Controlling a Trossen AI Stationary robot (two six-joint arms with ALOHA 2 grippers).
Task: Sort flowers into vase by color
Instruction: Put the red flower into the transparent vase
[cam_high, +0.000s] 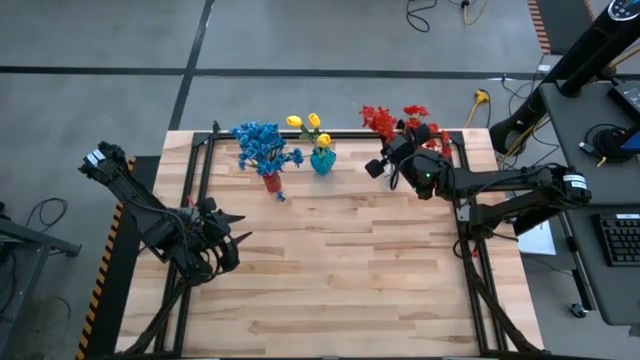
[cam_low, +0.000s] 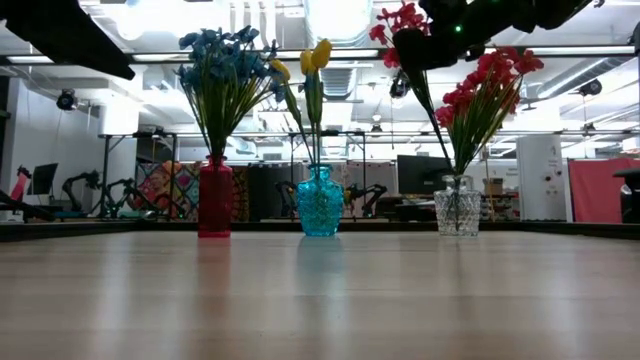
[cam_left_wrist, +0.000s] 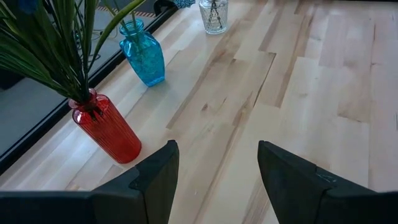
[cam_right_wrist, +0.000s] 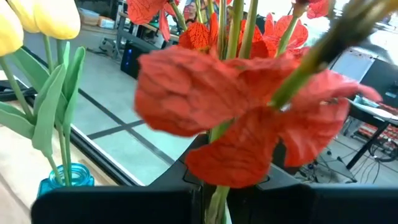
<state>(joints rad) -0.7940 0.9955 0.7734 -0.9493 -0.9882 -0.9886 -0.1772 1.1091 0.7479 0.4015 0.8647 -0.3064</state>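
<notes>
No writing readable anywhere. Along the table's (cam_high: 330, 270) top edge: red vase (cam_low: 215, 198) packed with blue flowers (cam_low: 222, 62), teal vase (cam_low: 320, 203) with yellow tulips (cam_low: 314, 56), clear vase (cam_low: 458, 206) holding red flowers (cam_low: 487, 82). Upper right, the right gripper (cam_high: 400, 150) is clamped on a red spray (cam_right_wrist: 236, 118) above the clear vase. Lower left, the left gripper (cam_left_wrist: 217, 171) sits apart, empty.

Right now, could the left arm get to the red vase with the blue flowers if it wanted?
Probably yes. The left gripper waits open over bare table, and the red vase stands ahead of it with only bare wood between. The right gripper is busy off by the red flowers.
</notes>
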